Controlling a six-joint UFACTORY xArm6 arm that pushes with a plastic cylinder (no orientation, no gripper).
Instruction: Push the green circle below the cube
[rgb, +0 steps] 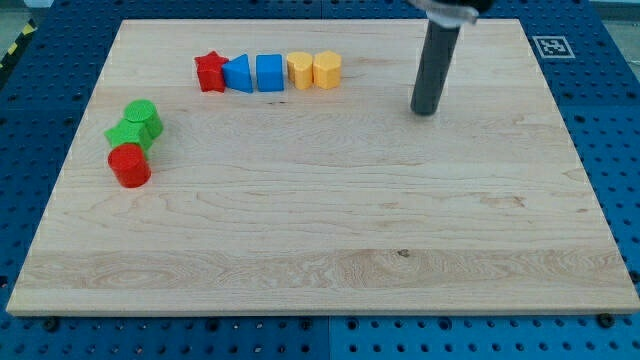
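Upper right of the frame, my tip (425, 111) rests on the desk (330, 250), no jaws showing. Far left, the green circle (143, 117) sits well apart from the blue cube (270, 73).

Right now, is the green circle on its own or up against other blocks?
Up against others: the green circle touches the green star-like block, with the red cylinder just below. My tip is far right.

- Illumination: bright, even and diffuse across the whole tabletop (330, 230).
- Shadows: short and soft. A faint one lies at my tip (425, 111); weak ones fringe the blocks to the tip's left.
- Glare: the pale wood shows only a mild sheen, no hot spots.
- Focus: sharp; wood grain reads clearly below the tip.
- Blur: slight softness on the rod's upper end at the frame edge.
- Distortion: tabletop edges appear straight.
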